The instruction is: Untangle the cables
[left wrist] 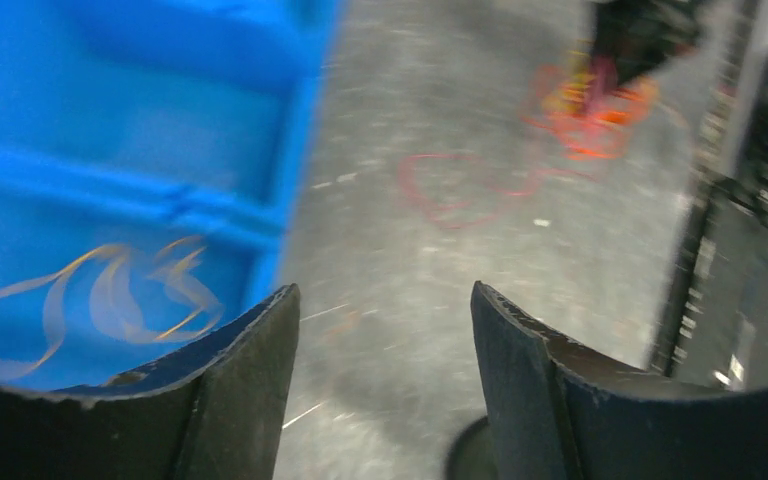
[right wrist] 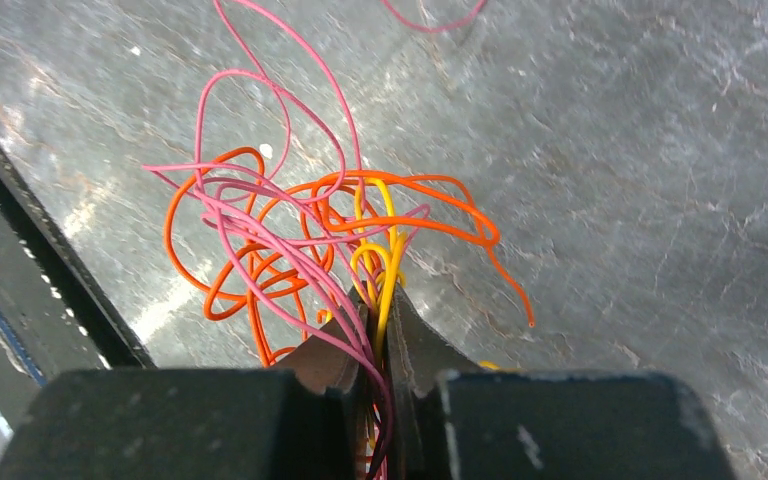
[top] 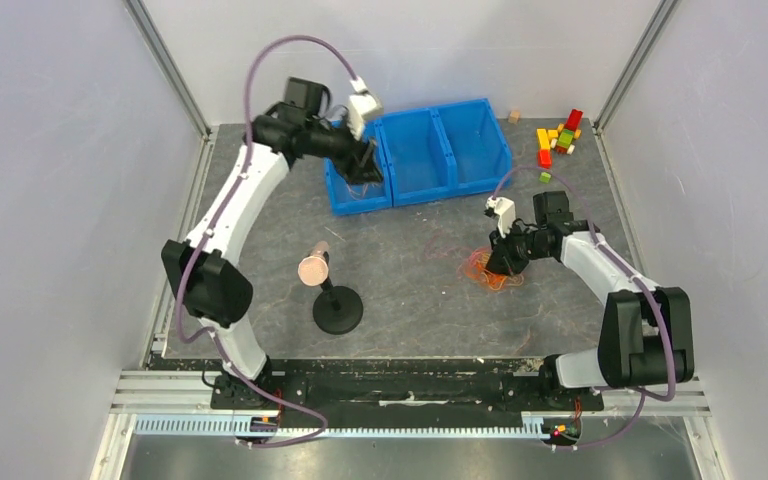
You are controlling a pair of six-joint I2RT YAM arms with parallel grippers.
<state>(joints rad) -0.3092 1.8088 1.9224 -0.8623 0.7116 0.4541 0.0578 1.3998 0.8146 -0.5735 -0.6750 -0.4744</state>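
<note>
The right tool (right wrist: 382,300) is pressed together on yellow and pink strands at the near edge of the tangle of cables (right wrist: 300,240), which lies on the tabletop (right wrist: 660,150). The left tool (left wrist: 385,295) hangs spread and empty by the blue bin (left wrist: 110,120), where one orange-yellow cable (left wrist: 110,290) lies. The step in hand looks like drawing a strand out. The next move calls for a slow pull away from the knot, since several strands are pinched at once.

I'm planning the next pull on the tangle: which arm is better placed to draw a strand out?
Right. The right jaws are shut on strands of the tangle. The left jaws hang open and empty over the bin, far from it, above one loose cable.
</note>
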